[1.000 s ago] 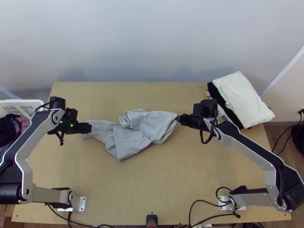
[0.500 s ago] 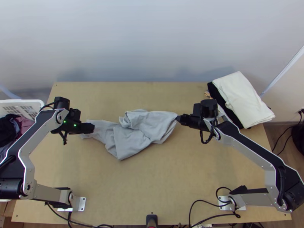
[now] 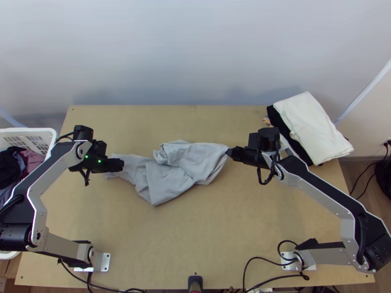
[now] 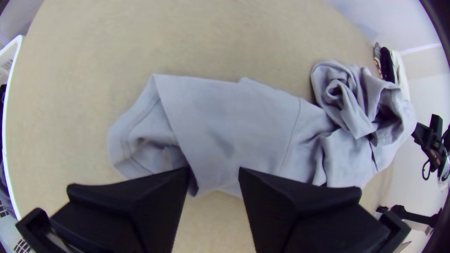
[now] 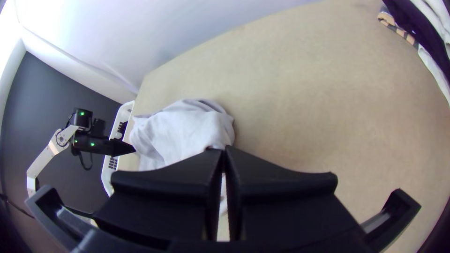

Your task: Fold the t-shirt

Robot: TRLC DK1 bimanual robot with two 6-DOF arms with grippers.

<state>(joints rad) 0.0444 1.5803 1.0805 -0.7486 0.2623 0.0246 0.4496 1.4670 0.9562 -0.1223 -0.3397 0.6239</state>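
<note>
**Grey t-shirt [image 3: 171, 180] gripped at one end**

We see the left arm [image 3: 43, 173] bent outward at the elbow, its forearm reaching up the worktop [image 3: 220, 239] and its left claw [image 3: 122, 165] pointing inward over the shirt's left end. The right arm [image 3: 322, 195] mirrors it, its right claw [image 3: 228, 152] at the shirt's right end. In the left wrist view we find the fingers [image 4: 154, 201] wide apart, gripping nothing; whether they touch the fabric, we cannot tell. In the right wrist view the fingers are closed together on a bit of cloth. The shirt lies bunched across the worktop's middle-left, one part folded over. Compared with the earlier frames, the left claw sits slightly farther inward; the right arm and shirt are unchanged.
</note>
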